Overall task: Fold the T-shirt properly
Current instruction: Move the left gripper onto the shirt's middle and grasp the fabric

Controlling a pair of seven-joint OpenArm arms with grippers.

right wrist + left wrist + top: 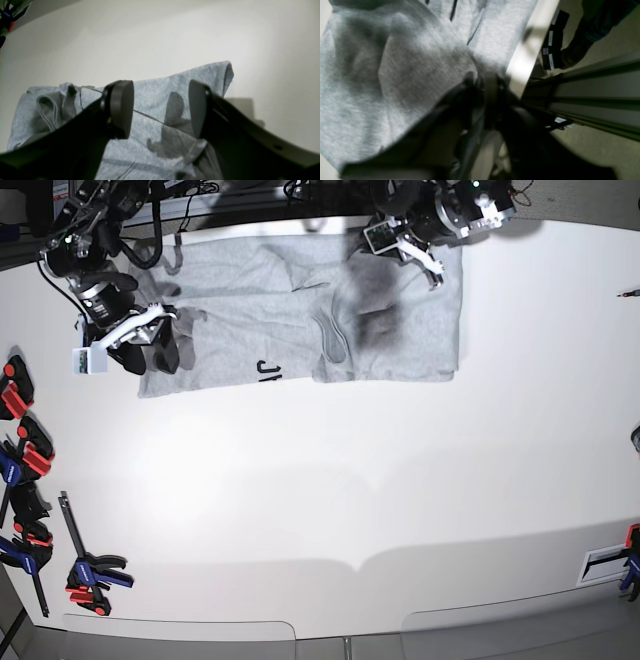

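A: T-shirt [300,310]? 
B: Spread along table's [330,480] far edge, partly folded, lettering showing near middle.

A: Left gripper [405,242]? 
B: Clamped on shirt's far right edge.

A: Right gripper [160,110]? 
B: Wide, empty, over shirt's left end.

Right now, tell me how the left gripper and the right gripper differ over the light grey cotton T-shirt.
The left gripper is shut on the light grey cotton T-shirt, pinching cloth near the white table's far edge; the right gripper is open, with nothing between its round dark pads. The left one works the shirt's end by the table edge; the right one hangs over the opposite end. Both are dark and sit over the same shirt.
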